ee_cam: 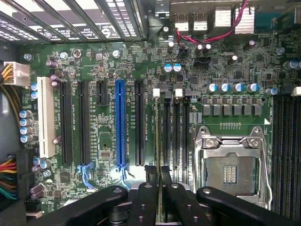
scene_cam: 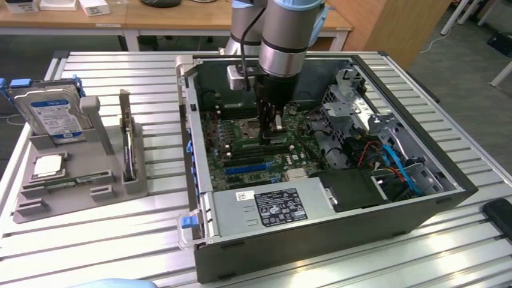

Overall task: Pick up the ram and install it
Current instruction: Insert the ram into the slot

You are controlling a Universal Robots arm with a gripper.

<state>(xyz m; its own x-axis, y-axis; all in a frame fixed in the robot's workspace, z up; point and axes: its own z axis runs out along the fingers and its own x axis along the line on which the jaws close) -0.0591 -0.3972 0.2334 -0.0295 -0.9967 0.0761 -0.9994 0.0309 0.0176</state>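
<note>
Motherboard (ee_cam: 108,70) crowded; end effector (ee_cam: 157,170) clamps ram (ee_cam: 159,193) edge-on; case wall (scene_cam: 336,240) close.

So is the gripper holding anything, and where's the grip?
The gripper appears shut on the ram, seen edge-on, pinched along its top edge over the motherboard.

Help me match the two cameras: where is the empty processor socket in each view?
Exterior view: processor socket at the middle of the motherboard, inside the open computer case.
Wrist view: silver-framed processor socket, across the black memory slots from the blue expansion slot.
Shared landmark: the blue expansion slot.
</note>
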